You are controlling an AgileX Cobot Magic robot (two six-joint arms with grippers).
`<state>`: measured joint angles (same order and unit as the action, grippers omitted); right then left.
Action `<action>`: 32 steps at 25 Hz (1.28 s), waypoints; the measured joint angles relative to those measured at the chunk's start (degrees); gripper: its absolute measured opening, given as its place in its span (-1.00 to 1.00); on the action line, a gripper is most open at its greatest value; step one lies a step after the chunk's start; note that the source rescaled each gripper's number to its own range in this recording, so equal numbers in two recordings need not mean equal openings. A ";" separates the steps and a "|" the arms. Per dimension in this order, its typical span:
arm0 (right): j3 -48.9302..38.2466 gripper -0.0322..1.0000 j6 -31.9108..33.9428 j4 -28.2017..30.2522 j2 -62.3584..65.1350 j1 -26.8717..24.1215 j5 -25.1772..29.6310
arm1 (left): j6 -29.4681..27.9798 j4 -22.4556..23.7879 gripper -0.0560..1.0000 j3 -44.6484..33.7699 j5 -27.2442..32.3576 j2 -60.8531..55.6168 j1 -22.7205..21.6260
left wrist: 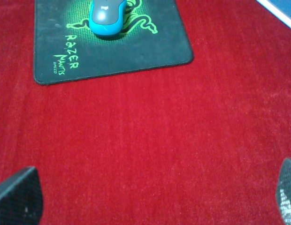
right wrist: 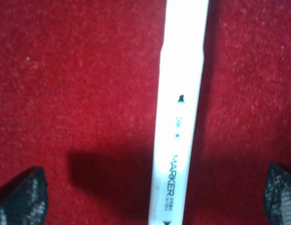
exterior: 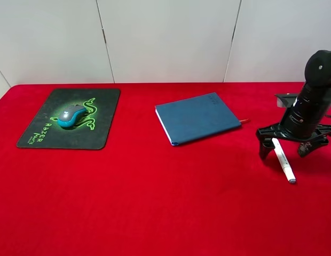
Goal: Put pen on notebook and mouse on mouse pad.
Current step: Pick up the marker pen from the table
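Note:
The grey and blue mouse [exterior: 71, 116] [left wrist: 107, 17] rests on the black Razer mouse pad [exterior: 48, 130] [left wrist: 150, 51] at the left. Mid-table lies the dark blue notebook [exterior: 196, 118], its red ribbon poking out to the right. The white pen [exterior: 283, 160] [right wrist: 179, 117] lies flat on the red cloth at the right. My right gripper [exterior: 286, 151] [right wrist: 150, 194] is open and straddles the pen's upper end, fingers either side without touching it. In the left wrist view my left gripper [left wrist: 150, 197] is open over bare cloth, nearer than the pad; it is out of the exterior high view.
A red cloth covers the whole table [exterior: 155, 202]. A white panelled wall [exterior: 165, 37] stands behind its far edge. A corner of the notebook [left wrist: 281, 9] shows in the left wrist view.

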<state>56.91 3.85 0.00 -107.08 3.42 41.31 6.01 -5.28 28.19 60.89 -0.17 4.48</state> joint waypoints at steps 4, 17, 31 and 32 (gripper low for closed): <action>0.00 1.00 0.00 0.00 -0.88 0.00 -0.42 | 0.00 0.00 0.99 0.00 0.00 0.00 0.00; 0.00 1.00 0.49 0.00 -2.68 0.00 -2.24 | 0.00 0.00 0.99 0.00 0.00 0.00 0.00; 0.00 0.68 1.03 0.00 -2.87 0.00 -2.54 | 0.00 0.00 0.99 0.00 0.00 0.00 0.00; 0.00 0.56 1.03 0.00 -2.87 0.00 -2.54 | 0.00 0.00 0.99 0.00 0.00 0.00 0.00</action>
<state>56.91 4.88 0.00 -109.95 3.42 38.77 6.01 -5.28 28.19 60.89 -0.17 4.48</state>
